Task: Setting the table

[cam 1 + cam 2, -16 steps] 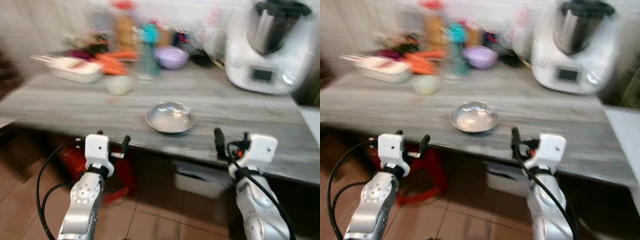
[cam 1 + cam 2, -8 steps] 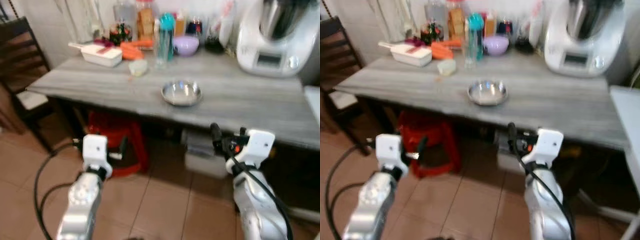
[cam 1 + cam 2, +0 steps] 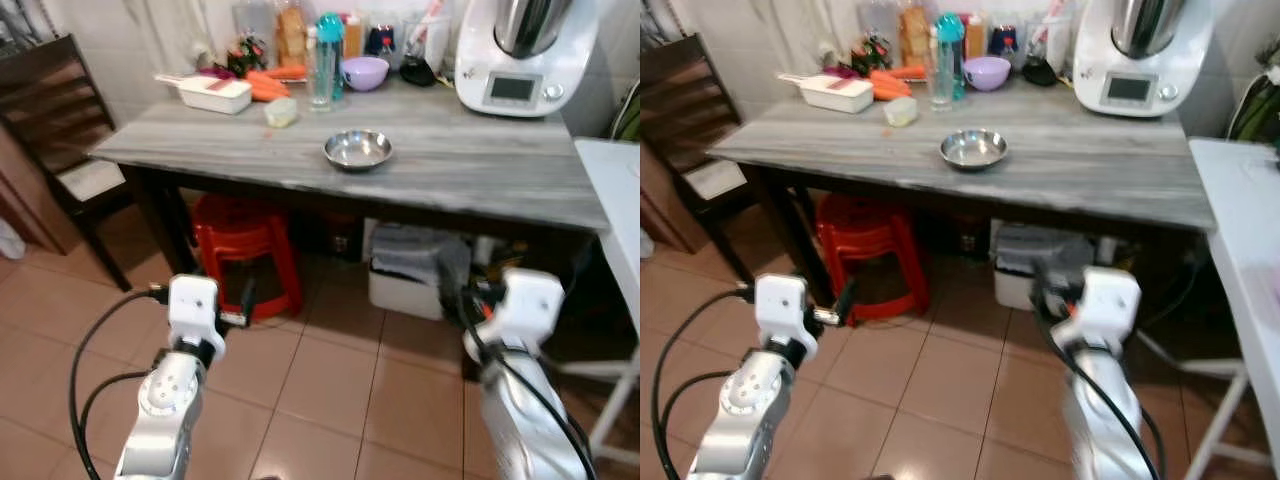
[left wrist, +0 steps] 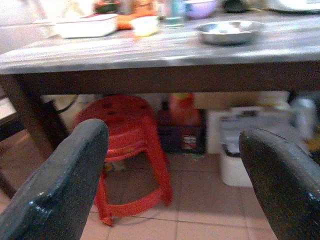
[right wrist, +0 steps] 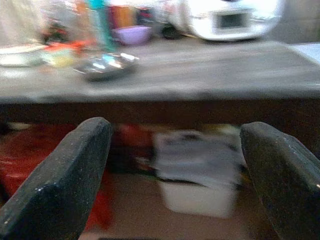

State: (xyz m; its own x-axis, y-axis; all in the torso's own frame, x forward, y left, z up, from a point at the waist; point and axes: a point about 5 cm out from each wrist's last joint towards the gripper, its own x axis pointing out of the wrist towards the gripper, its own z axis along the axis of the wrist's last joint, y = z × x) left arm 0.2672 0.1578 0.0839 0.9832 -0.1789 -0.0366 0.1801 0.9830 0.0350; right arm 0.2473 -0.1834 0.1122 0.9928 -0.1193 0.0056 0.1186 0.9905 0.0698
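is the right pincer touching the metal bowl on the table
Apart. In the left eye view the right pincer hangs below the table edge, over floor tiles, with bare tabletop before the metal bowl.

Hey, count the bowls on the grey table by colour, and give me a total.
Silver metal bowl: 1
Purple bowl: 1
Total: 2 bowls, both on the grey table
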